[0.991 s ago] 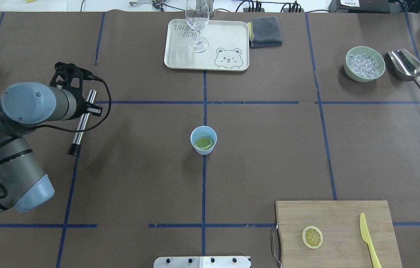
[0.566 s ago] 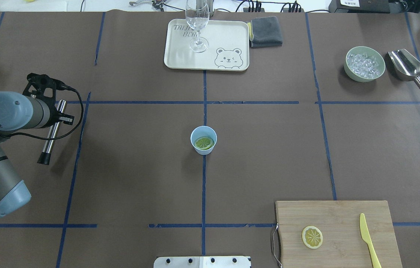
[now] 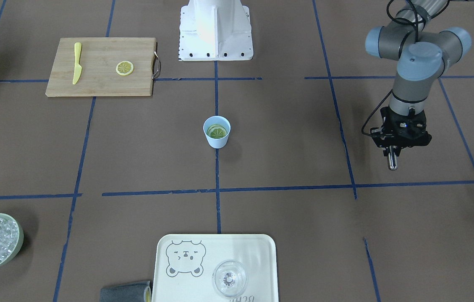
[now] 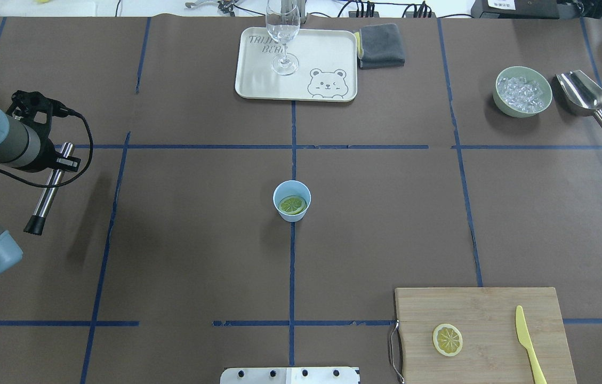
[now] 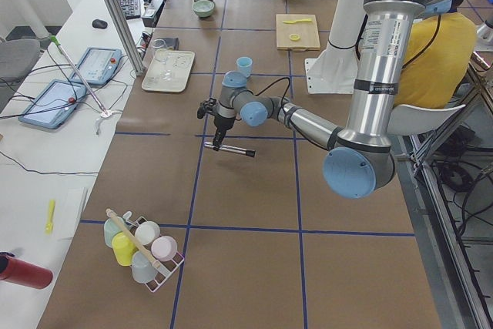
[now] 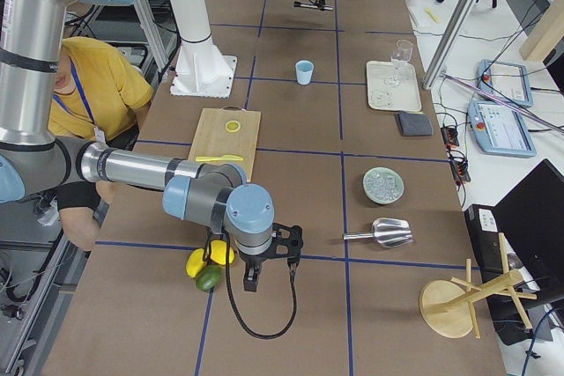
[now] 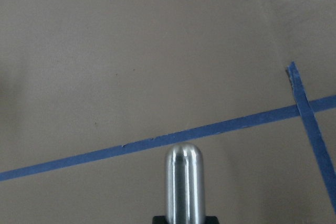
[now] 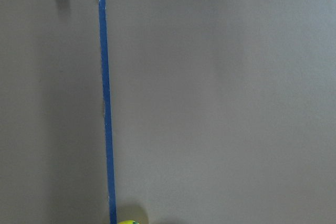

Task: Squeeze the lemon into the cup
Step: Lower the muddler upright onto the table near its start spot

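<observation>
Overhead exterior view: left hand [image 4: 62,160] pinches a metal rod [image 4: 45,197]. Well off to its right, the lemon slice [image 4: 293,204] lies inside the blue cup [image 4: 283,189]. Squeezing looks finished; next probably means laying the rod down gently.

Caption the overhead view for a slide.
Left gripper holds a metal rod far left; lemon slice sits in the blue cup mid-table.
</observation>
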`<state>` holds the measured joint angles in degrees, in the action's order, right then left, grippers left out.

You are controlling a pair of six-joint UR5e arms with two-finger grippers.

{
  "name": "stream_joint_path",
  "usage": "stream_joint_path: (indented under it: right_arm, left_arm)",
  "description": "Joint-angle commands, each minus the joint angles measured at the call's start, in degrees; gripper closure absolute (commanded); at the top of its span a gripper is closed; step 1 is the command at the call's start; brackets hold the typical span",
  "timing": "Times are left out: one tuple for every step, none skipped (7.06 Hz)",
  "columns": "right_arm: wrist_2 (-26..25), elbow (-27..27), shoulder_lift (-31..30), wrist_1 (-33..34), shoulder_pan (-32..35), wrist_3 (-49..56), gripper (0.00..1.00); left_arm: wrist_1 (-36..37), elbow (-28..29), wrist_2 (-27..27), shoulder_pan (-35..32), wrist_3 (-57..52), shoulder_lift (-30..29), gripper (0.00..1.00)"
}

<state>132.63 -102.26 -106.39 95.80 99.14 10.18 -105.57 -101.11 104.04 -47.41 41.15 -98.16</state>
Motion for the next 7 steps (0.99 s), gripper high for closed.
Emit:
stream_joint_path:
  right_arm:
    - [0.00, -0.04, 0.04, 0.00, 0.00, 0.01, 0.00]
    - [0.00, -0.04, -0.05, 0.00, 0.00, 0.01, 0.00]
    - [0.00, -0.04, -0.05, 0.00, 0.00, 0.01, 0.00]
    - [0.00, -0.04, -0.05, 0.00, 0.00, 0.01, 0.00]
    - [0.00, -0.04, -0.05, 0.00, 0.00, 0.01, 0.00]
    - [0.00, -0.04, -0.05, 0.00, 0.00, 0.01, 0.00]
    - [0.00, -0.04, -0.05, 0.00, 0.00, 0.01, 0.00]
  left_arm:
    - [-0.08, 0.39, 5.35, -0.67, 0.16, -0.11, 1.00]
    - [-0.34, 1.09, 5.73, -0.58, 2.25, -0.19, 1.00]
    - [-2.25, 2.05, 5.73, -0.49, 4.27, -0.19, 1.00]
    - [-3.84, 2.67, 5.73, -0.58, 4.64, 0.42, 1.00]
    - [-4.12, 3.98, 5.73, -0.41, 4.64, 0.25, 1.00]
    - [-5.42, 4.60, 5.73, -0.40, 4.73, 0.33, 1.00]
    - [-5.52, 5.57, 5.73, -0.23, 4.73, 0.07, 1.00]
